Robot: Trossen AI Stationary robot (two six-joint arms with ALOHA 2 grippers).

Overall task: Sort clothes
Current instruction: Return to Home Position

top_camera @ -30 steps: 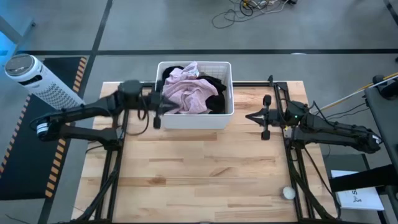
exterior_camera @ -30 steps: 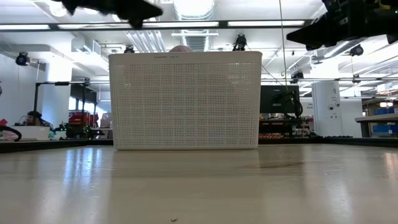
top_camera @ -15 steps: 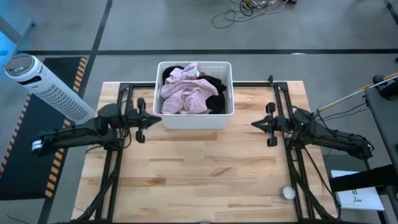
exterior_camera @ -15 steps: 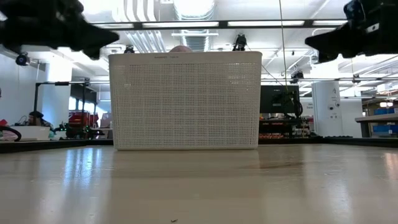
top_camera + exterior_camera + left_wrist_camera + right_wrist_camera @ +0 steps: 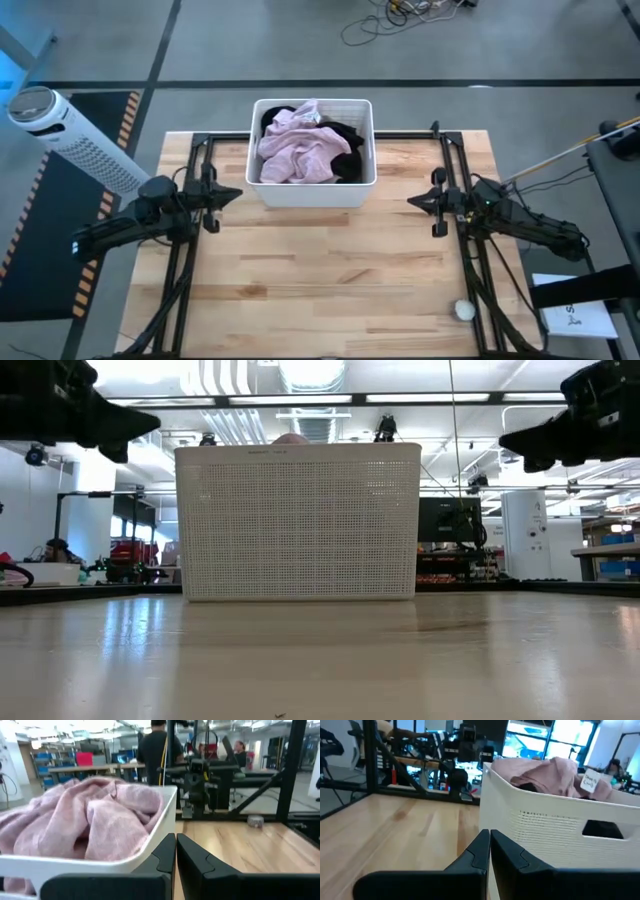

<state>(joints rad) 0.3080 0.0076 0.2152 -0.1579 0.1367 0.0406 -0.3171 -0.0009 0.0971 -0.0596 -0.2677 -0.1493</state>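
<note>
Plainly winding down. Across the wooden bench (image 5: 320,290), nothing of the task outside the white basket (image 5: 312,195) at the far middle edge. Heaped inside it, up to the rim: the clothes, with the pale pink shirt (image 5: 298,152) on top and black pieces (image 5: 347,150) showing along the right side. Whatever lies beneath, hidden.

Pulled back since a second ago: left gripper (image 5: 234,193), then over the basket's left wall, now apart from it and near the bench's left rail (image 5: 196,150). Fingers (image 5: 165,855) pressed nearly together, only a slit between, holding nothing. Drawn back a little as well: right gripper (image 5: 412,201), apart from the basket's right wall, by the right rail (image 5: 448,150). Fingers (image 5: 479,851) likewise closed up and empty. Both aimed inward at the basket.

Reads as sorting finished: every garment in view binned, neither arm carrying, only the retreat to rest left. Little to go wrong beyond a brush against the rails. Near the front right corner, a small white cylinder (image 5: 464,310).
</note>
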